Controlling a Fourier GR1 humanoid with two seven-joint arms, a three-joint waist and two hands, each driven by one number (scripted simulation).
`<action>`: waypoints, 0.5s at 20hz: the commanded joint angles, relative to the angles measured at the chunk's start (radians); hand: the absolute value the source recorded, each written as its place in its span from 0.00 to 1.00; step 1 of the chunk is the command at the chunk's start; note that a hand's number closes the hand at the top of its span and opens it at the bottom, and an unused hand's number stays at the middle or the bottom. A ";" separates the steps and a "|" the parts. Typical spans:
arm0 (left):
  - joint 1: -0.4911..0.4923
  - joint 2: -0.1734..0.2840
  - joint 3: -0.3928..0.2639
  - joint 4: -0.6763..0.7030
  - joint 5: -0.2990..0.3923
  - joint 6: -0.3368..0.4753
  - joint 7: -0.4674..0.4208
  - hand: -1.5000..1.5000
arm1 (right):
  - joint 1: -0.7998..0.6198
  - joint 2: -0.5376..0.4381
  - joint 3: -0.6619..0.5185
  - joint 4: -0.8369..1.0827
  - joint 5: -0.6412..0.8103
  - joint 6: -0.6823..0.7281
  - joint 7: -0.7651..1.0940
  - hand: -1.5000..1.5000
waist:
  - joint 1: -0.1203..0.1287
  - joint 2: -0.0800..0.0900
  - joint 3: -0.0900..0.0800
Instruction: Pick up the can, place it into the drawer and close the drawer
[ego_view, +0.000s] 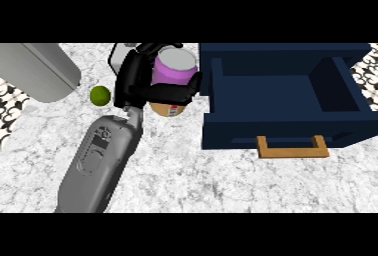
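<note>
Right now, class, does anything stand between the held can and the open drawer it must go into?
Nothing visible lies between them. The hand holds the can just left of the drawer; only the drawer's own left wall separates them.

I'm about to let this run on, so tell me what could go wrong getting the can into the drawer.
1. The robot hand holds the can close beside the drawer wall; moving straight across could knock the can against it.
2. The can looks upright in the grasp, but it may land on its side.
3. The lime lies near the forearm and could get nudged.
</note>
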 joint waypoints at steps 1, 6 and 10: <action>-0.148 -0.005 -0.046 0.035 -0.013 0.073 0.073 1.00 | -0.011 0.003 -0.007 -0.028 -0.013 -0.014 0.040 0.00 | -0.003 0.000 0.000; -0.313 -0.006 -0.077 0.175 0.029 0.131 0.093 1.00 | -0.046 -0.011 0.006 0.003 0.008 -0.003 0.048 0.00 | -0.005 0.002 0.000; -0.408 -0.006 -0.125 0.242 0.076 0.206 0.122 1.00 | -0.054 -0.015 0.006 -0.036 0.000 -0.014 0.089 0.00 | -0.008 0.001 0.000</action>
